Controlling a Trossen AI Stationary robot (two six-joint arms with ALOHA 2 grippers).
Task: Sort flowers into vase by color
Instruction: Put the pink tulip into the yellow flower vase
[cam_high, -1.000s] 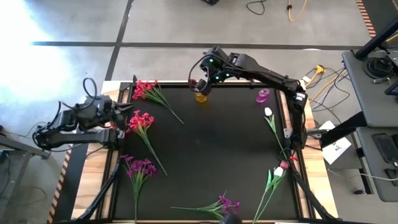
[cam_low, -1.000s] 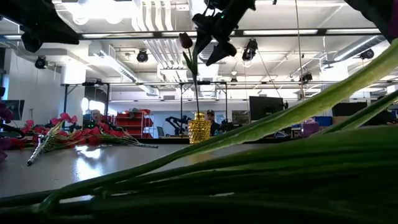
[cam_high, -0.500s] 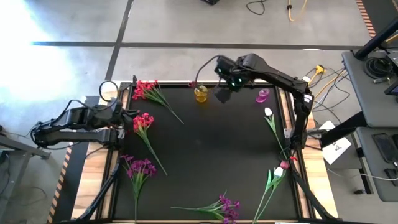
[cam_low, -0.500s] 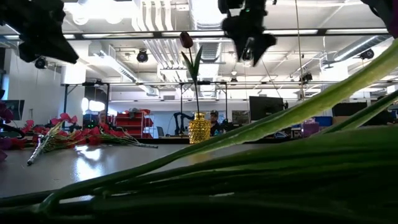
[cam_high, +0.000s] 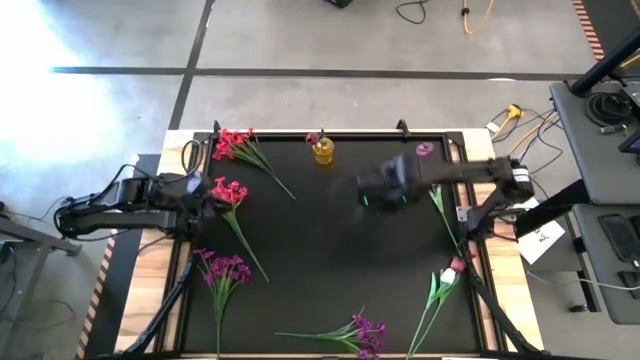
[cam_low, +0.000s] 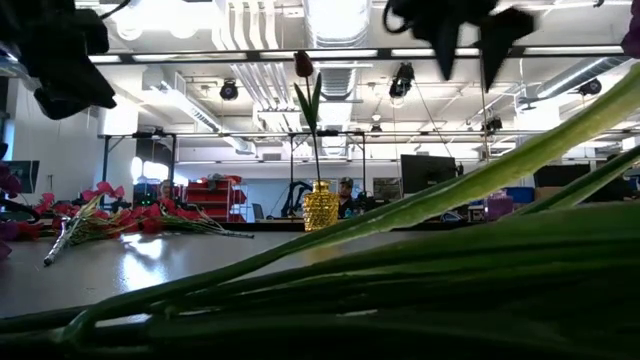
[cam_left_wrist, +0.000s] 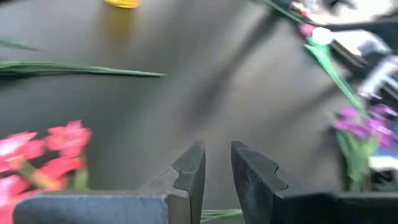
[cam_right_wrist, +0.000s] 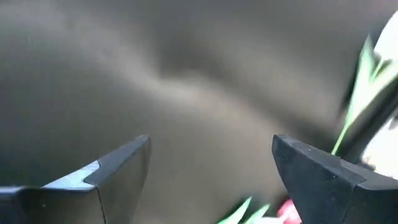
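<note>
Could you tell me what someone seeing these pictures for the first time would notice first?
Probably the small yellow vase at the far edge of the black mat, with one dark red tulip standing upright in it. Next, the right gripper, blurred above the mat's middle with jaws wide open and empty. Flowers lie scattered around the mat's edges, and the left gripper sits beside a red bunch.

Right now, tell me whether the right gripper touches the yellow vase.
Apart. The high view shows the right gripper over bare mat, well clear of the yellow vase.
</note>
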